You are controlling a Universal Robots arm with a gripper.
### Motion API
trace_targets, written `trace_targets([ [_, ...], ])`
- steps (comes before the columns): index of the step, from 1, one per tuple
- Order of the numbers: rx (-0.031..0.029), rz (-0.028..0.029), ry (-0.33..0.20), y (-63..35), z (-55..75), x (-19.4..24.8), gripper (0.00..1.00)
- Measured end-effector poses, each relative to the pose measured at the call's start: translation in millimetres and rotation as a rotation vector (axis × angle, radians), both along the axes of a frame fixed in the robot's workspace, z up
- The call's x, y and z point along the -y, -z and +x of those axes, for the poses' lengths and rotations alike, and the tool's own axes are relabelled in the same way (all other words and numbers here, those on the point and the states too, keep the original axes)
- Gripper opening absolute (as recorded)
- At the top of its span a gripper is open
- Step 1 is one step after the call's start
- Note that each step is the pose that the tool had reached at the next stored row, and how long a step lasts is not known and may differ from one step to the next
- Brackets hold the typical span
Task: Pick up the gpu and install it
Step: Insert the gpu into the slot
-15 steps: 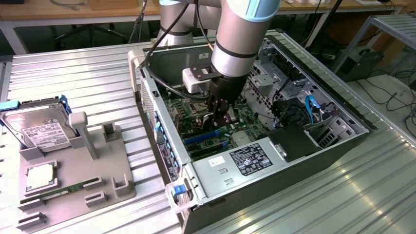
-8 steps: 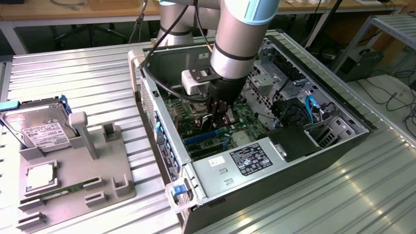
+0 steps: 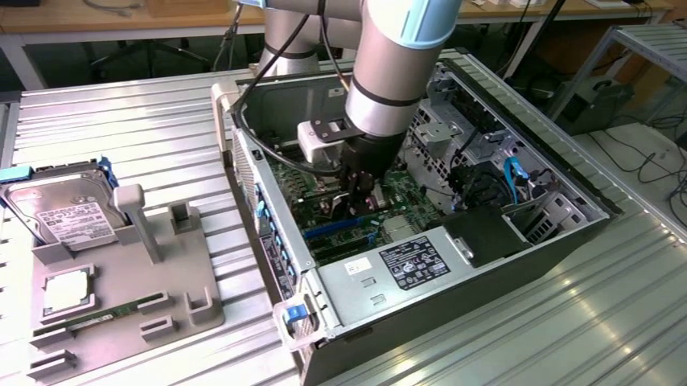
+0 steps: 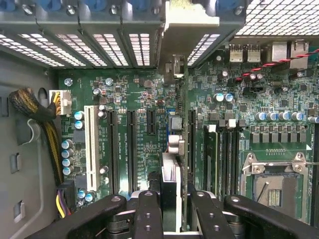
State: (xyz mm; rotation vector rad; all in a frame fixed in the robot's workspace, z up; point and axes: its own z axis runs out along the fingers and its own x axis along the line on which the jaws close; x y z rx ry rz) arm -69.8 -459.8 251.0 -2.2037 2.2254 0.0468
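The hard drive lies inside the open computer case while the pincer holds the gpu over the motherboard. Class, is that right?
Not quite. The hard drive stands in the grey holder outside the computer case, at the exterior view's left, as the exterior view shows. The pincer does hold the gpu over the motherboard.

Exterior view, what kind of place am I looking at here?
Probably a robotics lab or a test bench for computer assembly. An open computer case lies on a ribbed metal table, a grey fixture tray holds a hard drive and other parts, and wooden desks stand behind.
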Motion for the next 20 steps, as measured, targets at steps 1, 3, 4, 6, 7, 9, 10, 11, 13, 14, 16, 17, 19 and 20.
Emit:
trace_targets([
  [1,-0.0001,-0.0001,0.0,0.4,-0.2,0.1,0.27],
  [3,-0.0004,0.0,0.0,0.9,-0.9,0.3,0.27],
  [4,-0.0003,0.0,0.0,1.1,-1.7,0.3,0.27],
  [6,-0.0004,0.0,0.0,1.4,-3.8,0.4,0.27],
  [7,-0.0004,-0.0001,0.0,1.6,-4.9,1.0,0.27],
  [9,-0.0004,0.0001,0.0,2.2,-6.3,1.6,0.27],
  [10,-0.0004,0.0001,0.0,2.5,-7.3,1.6,0.27],
  [11,-0.0005,0.0001,0.0,2.9,-8.7,1.6,0.27],
  [13,-0.001,0.0001,0.0,4.0,-9.9,1.6,0.27],
  [14,-0.0015,0.0,0.0,5.1,-10.1,1.6,0.27],
  [16,-0.003,0.0001,0.0,7.8,-10.2,1.6,0.27],
  [17,-0.0039,0.0,0.0,9.0,-10.3,1.6,0.27],
  [19,-0.0061,0.0,0.0,11.1,-10.3,1.6,0.27],
  [20,-0.0076,0.0001,0.0,12.2,-10.3,1.6,0.27],
])
